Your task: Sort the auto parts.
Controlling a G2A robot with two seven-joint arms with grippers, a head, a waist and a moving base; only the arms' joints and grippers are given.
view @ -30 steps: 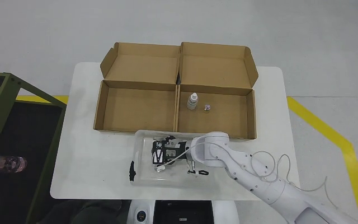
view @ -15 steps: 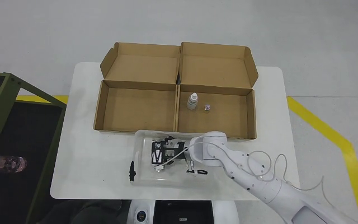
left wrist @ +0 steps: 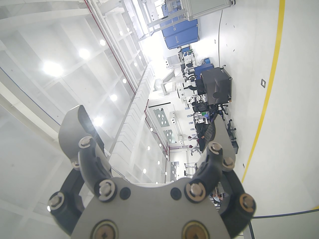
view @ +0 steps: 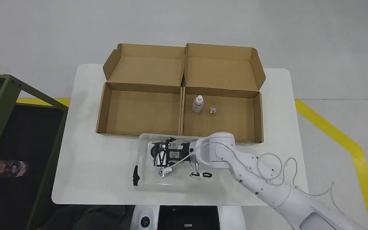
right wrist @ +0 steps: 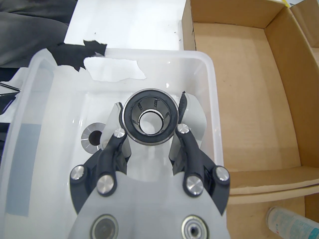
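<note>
- Your right pincer (right wrist: 151,105) is down inside the clear bin (right wrist: 209,80), at the front of the white table (view: 92,149).
- Its two fingers (right wrist: 192,110) are closed on a ring part (right wrist: 163,111). This is a short metal tube with a black rim, and you can look right through it.
- The fingers press on the tube's two outer sides. You cannot tell if the tube touches the bin floor.
- A silver round part (right wrist: 91,138) with a dark hole lies flat on the bin floor, just beside the held tube.
- A black scrap (right wrist: 74,53) hangs on the bin's rim.
- From above, the right pincer (view: 164,156) sits in the bin's (view: 144,155) left half.
- Two open brown boxes stand side by side behind the bin, touching each other.
- The left box (view: 138,112) is the one just beside the bin's left half.
- The right box (view: 236,123) has a small white bottle (view: 198,103) standing up in it, with a tiny round part (view: 213,110) near it.
- Your left pincer (left wrist: 147,115) points up at the room. Its fingers are spread wide.
</note>
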